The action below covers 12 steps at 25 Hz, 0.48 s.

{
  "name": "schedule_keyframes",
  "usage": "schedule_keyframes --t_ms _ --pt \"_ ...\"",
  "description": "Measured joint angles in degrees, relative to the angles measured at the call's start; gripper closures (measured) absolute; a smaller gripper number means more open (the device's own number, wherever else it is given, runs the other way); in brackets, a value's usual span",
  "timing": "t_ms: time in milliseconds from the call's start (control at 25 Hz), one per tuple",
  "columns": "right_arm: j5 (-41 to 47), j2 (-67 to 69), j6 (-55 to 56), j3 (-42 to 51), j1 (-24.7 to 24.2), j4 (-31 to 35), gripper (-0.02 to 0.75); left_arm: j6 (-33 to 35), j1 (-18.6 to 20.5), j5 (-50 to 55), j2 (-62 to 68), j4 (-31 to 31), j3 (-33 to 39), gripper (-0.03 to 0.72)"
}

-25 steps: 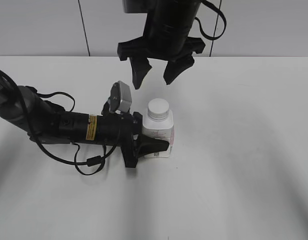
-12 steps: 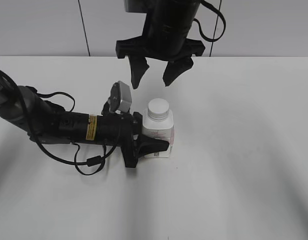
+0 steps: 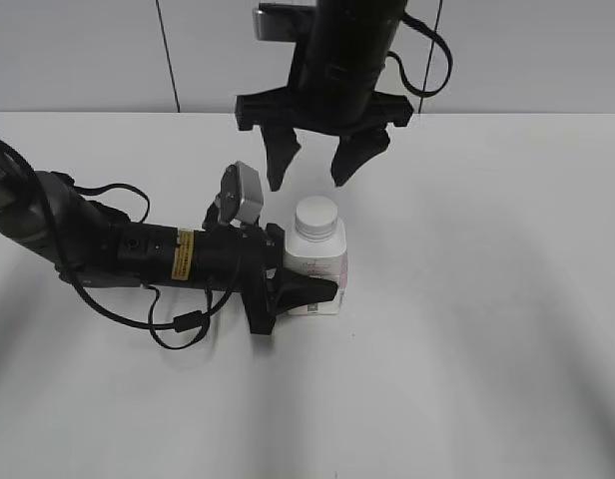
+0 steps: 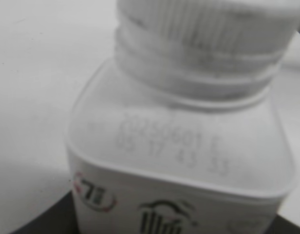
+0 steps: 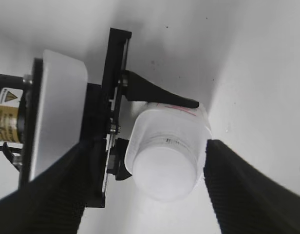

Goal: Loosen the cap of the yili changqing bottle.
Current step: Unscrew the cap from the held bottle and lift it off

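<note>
My arms are matte black with looped black cables; the left arm [image 3: 138, 254] wears a yellow warning sticker [image 3: 183, 254].

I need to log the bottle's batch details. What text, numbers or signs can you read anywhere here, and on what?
"20250601 E": bottle shoulder, first stamped line, faint.
"05 17 43 33": second line below it, blurred, digits uncertain.
"71" in a red ring: bottle label, lower left.
Yellow warning-triangle sticker: left arm; its print is too small to read.
Label print in the exterior view: too small.
Cap: no text.

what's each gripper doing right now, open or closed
Left gripper: closed on the bottle, clamping its body.
Right gripper: open, holding nothing, above the cap.
</note>
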Motion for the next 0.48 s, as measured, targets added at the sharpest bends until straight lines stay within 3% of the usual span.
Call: schedule_keyframes --t_ms 480 --pt "0.0 0.0 1.1 2.0 0.0 0.3 0.173 0.0 0.0 0.0 0.0 0.0 0.0 0.323"
